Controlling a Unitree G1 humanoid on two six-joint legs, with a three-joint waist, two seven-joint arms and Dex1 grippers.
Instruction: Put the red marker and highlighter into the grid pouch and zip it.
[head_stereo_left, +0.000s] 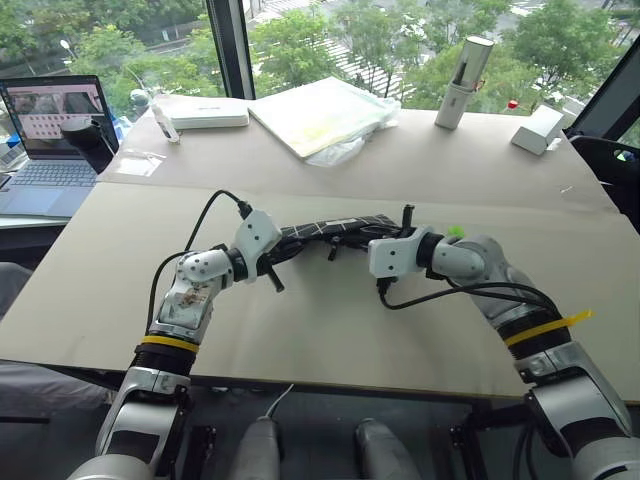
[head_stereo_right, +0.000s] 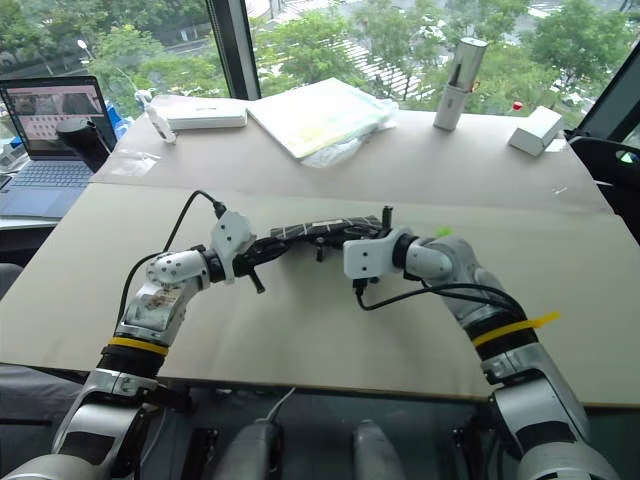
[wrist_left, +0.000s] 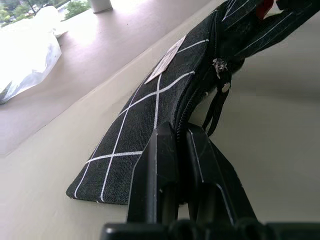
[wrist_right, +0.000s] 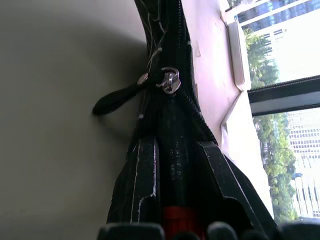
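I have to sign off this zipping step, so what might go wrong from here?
The right gripper holds the red marker and is pushing it into the open grid pouch, so the slider could jam there. The highlighter lies outside. The left gripper pinches only a corner, which may slip.

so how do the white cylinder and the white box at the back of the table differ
The white cylinder stands upright and tall, while the white box lies low and flat on the table. The cylinder is round with a darker strip down its side; the box is plain and angular. The cylinder stands nearer the table's middle, the box further towards the robot's right. Both are white and sit at the far edge by the window.
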